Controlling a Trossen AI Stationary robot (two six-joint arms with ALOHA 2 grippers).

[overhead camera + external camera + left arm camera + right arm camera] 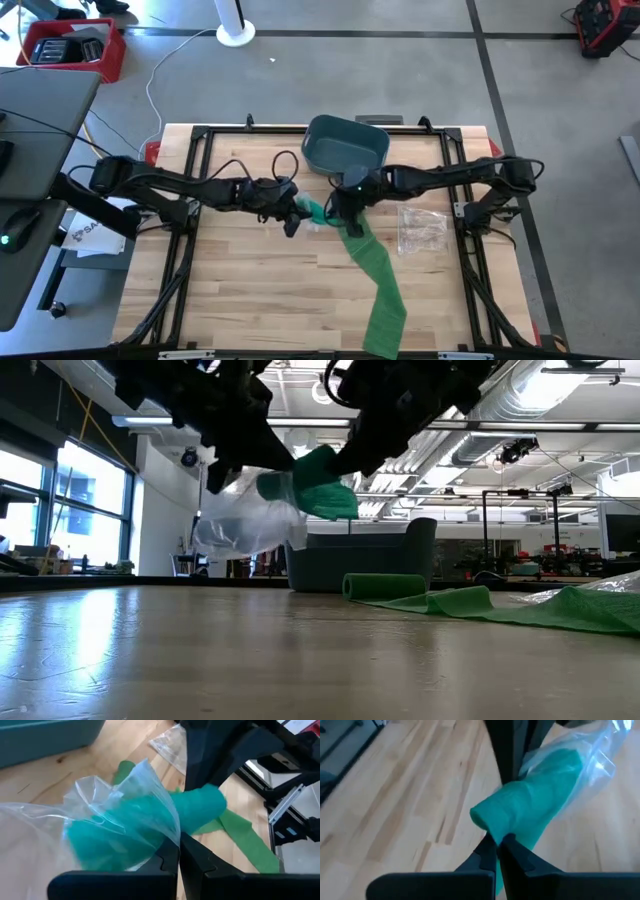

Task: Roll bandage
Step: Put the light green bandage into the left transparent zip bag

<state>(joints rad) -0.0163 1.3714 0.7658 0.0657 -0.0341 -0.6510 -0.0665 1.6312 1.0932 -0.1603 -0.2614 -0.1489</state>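
Note:
A teal bandage roll (316, 211) is held up between my two grippers at mid-table, half inside a clear plastic bag (115, 805). In the low view the roll (322, 482) is well above the table and the bag (248, 520) sags from it. My left gripper (179, 842) is shut on the bag. My right gripper (497, 840) is shut on the roll's bare end. A second, green bandage (378, 280) lies partly unrolled on the table, its rolled end (385, 586) resting on the wood. My left gripper pinches the bag's film (170, 832) between its two fingers, beside the bag's mouth where the roll sticks out. It comes from the table's left, slanting down. The bag is lifted clear and hangs slack around the roll. My right gripper pinches the teal roll's bare end (492, 822), which sticks out of the bag, between its two fingertips. It comes from the table's right, slanting down. The roll is lifted clear, lying about level between the two grippers.
A teal bin (345, 145) stands at the table's far middle, just behind the grippers. Another clear bag (422, 230) lies on the wood to the right. The green strip runs toward the near edge (385, 340).

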